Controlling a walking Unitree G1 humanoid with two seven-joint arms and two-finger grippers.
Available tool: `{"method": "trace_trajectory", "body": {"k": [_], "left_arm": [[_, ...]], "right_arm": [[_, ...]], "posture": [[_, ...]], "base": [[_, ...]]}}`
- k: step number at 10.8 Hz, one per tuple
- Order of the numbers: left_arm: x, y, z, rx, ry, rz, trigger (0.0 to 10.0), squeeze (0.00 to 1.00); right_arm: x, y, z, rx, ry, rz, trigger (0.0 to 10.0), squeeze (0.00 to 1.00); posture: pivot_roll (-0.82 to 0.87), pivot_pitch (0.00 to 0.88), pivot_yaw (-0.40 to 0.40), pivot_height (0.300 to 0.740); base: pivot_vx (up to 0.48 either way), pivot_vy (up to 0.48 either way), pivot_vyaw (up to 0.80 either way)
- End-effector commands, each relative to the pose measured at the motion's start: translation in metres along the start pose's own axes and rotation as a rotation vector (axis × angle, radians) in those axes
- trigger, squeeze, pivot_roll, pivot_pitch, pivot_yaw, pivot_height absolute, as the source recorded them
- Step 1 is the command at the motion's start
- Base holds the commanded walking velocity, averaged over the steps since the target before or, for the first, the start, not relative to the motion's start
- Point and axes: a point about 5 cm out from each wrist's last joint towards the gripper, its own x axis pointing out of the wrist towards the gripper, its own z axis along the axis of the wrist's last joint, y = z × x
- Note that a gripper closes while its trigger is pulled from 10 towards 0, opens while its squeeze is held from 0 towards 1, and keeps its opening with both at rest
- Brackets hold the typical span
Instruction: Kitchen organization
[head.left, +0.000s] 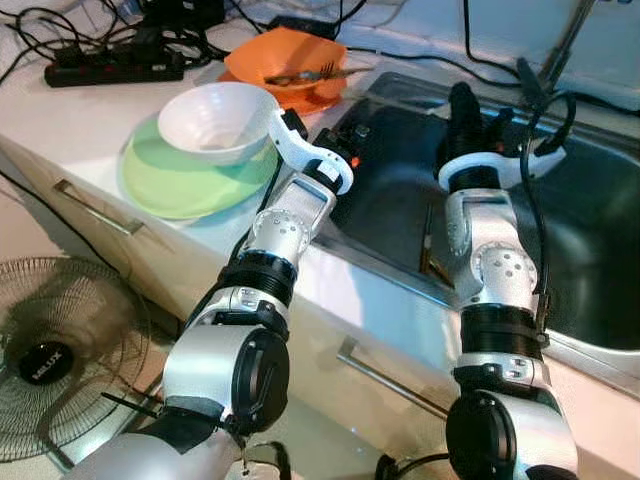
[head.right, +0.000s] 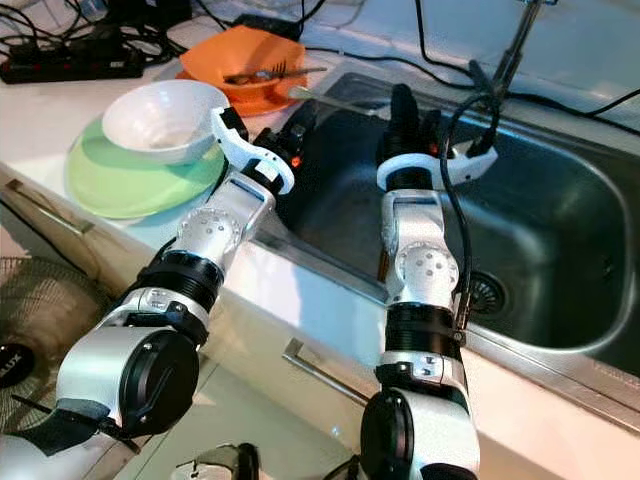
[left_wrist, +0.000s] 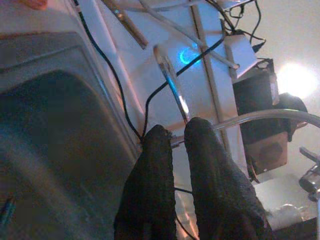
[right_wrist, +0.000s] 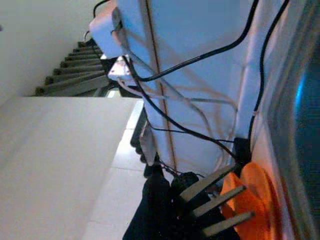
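Both arms reach forward over a steel sink set in a white counter. The left gripper sits above the sink's left rim; in the left wrist view its two black fingers stand close together with only a narrow gap between them and the handle of a fork between the tips. The right gripper is over the middle of the sink, raised and pointing toward the far wall; in the right wrist view a fork lies against its dark fingers, tines outward; whether the fingers clamp it, and how far apart they stand, cannot be told.

On the counter left of the sink a white bowl rests on a green plate; the bowl's right edge is just beside the left wrist. Farther back an orange bowl stands on an orange plate at the sink's far-left corner; cutlery lies inside the bowl. A black power strip with cables lies at the far left of the counter. A floor fan stands at lower left, in front of the cabinet.
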Motion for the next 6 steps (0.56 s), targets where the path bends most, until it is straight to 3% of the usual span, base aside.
{"method": "trace_trajectory", "body": {"k": [1,2,3,5,6], "left_arm": [[0.012,-0.025,-0.052,-0.082,0.098,-0.058,10.0,0.0],[0.012,-0.026,-0.052,-0.063,0.103,-0.062,10.0,0.0],[0.012,-0.029,-0.053,0.033,0.147,-0.072,10.0,0.0],[0.012,-0.033,-0.047,0.385,0.207,-0.066,10.0,0.0],[0.011,-0.033,-0.037,0.597,0.243,-0.045,10.0,0.0]], "right_arm": [[0.001,0.002,-0.02,0.075,0.016,-0.002,0.0,0.0],[0.002,0.001,-0.018,0.077,0.008,-0.001,0.0,0.0],[0.004,0.001,-0.015,0.068,-0.007,-0.002,0.0,0.0],[0.007,0.001,-0.006,0.028,-0.033,-0.007,0.0,0.0],[0.009,0.001,0.002,-0.013,-0.049,-0.015,5.7,0.0]], "posture": [[0.05,0.097,0.054,0.74],[0.05,0.097,0.055,0.74],[0.04,0.097,0.057,0.74],[0.04,0.097,0.057,0.74],[0.06,0.096,0.055,0.74]], "base": [[0.0,0.0,0.0],[0.0,0.0,0.0],[0.0,0.0,0.0],[0.0,0.0,0.0],[0.0,0.0,0.0]]}}
